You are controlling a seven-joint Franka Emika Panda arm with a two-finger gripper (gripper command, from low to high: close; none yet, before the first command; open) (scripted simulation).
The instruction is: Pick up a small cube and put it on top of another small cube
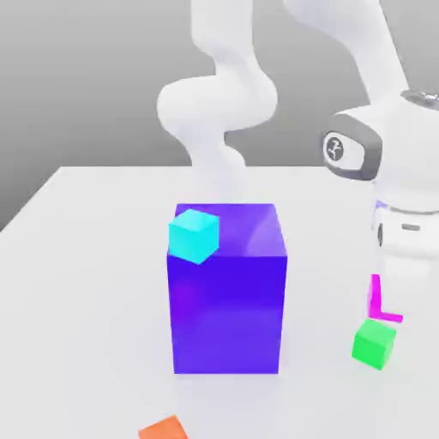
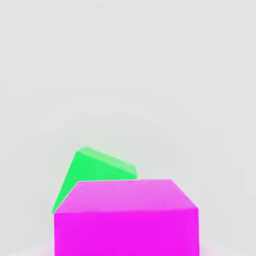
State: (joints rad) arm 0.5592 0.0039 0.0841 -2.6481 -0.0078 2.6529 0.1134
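On the white table point(image 1: 94, 214), the magenta cube point(image 2: 127, 220) hangs just above and beside the green cube point(image 1: 374, 344); fingers holding the magenta cube. My advice: center it squarely over the green cube, lower slowly, then release.

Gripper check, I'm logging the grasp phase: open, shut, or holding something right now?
Gripper: holding the pink cube. It hangs beside the green cube.

big blue-violet block point(image 1: 227, 300) well apart from green cube point(image 1: 374, 344), bare table point(image 1: 94, 283) between
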